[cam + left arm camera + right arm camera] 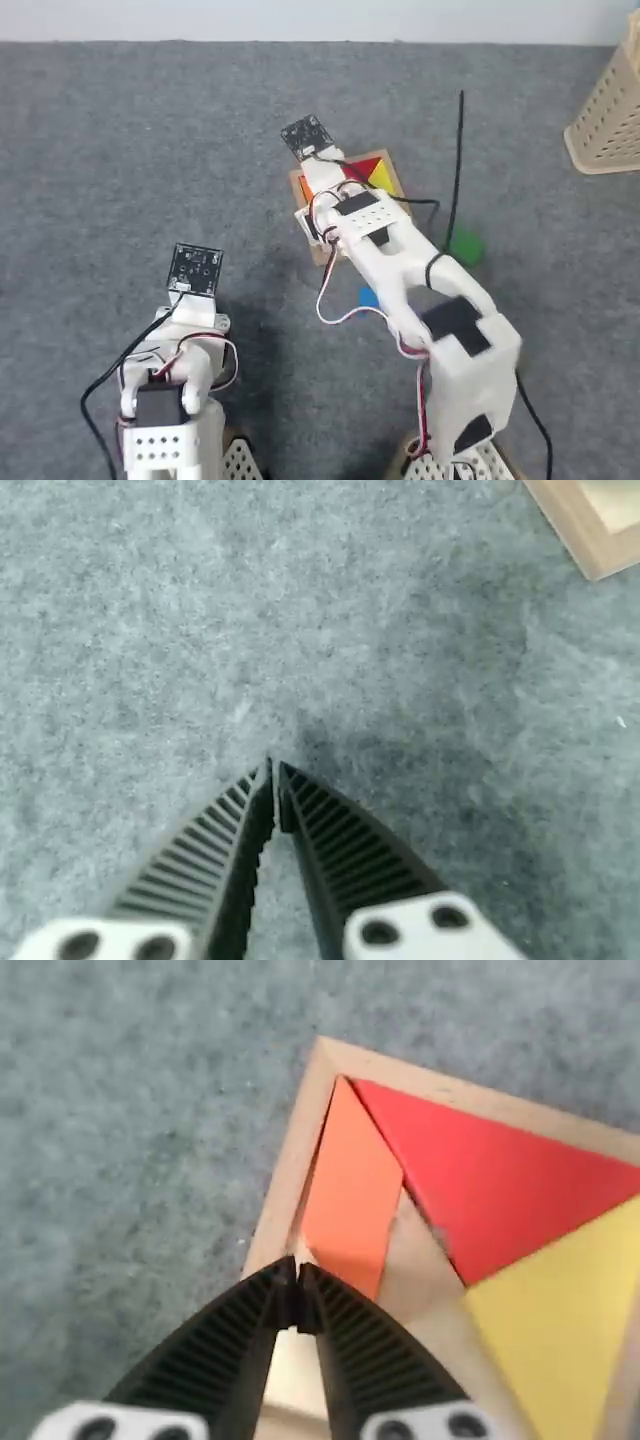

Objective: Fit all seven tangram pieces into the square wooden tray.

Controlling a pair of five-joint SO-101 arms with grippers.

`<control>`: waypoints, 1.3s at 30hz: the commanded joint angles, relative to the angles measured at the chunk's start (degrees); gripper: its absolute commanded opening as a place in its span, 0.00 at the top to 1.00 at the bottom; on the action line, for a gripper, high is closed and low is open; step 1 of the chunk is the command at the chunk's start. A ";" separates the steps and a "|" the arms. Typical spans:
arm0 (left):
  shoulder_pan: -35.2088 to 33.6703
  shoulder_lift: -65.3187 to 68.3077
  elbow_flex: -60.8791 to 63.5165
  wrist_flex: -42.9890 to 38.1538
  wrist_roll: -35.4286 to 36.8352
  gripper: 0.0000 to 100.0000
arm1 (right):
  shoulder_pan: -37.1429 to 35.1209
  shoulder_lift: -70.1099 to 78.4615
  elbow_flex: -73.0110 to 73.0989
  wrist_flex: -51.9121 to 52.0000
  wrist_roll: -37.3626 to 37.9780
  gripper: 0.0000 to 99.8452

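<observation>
Jaws clenched on nothing, the right gripper [297,1272] sits at the edge of the orange parallelogram piece [350,1195], which lies slightly askew in a corner of the square wooden tray [285,1175] beside the large red triangle [500,1185], so a careless shove could wedge it against the rim or ride it over.

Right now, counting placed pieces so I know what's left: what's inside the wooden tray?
An orange piece, a red piece and a yellow piece lie in the tray, with bare wood between. The right gripper and its arm cover the rest, so more may be hidden.

Three pieces [500,1200] inside the tray [285,1175]
</observation>
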 commanded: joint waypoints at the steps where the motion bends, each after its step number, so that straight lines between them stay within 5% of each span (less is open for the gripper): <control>1: -0.26 0.00 -0.48 0.26 -0.53 0.99 | 1.45 -11.30 3.25 -0.40 -0.70 0.99; 15: -0.26 0.00 -0.48 0.26 -0.53 0.99 | 7.25 -3.21 6.86 -9.54 -0.26 0.99; 26: -0.26 0.00 -0.48 0.26 -0.53 0.99 | 7.16 6.99 -5.71 -0.84 -0.62 0.99; 39: -0.26 0.00 -0.48 0.26 -0.53 0.99 | 6.20 -1.71 -6.51 5.93 -0.79 0.99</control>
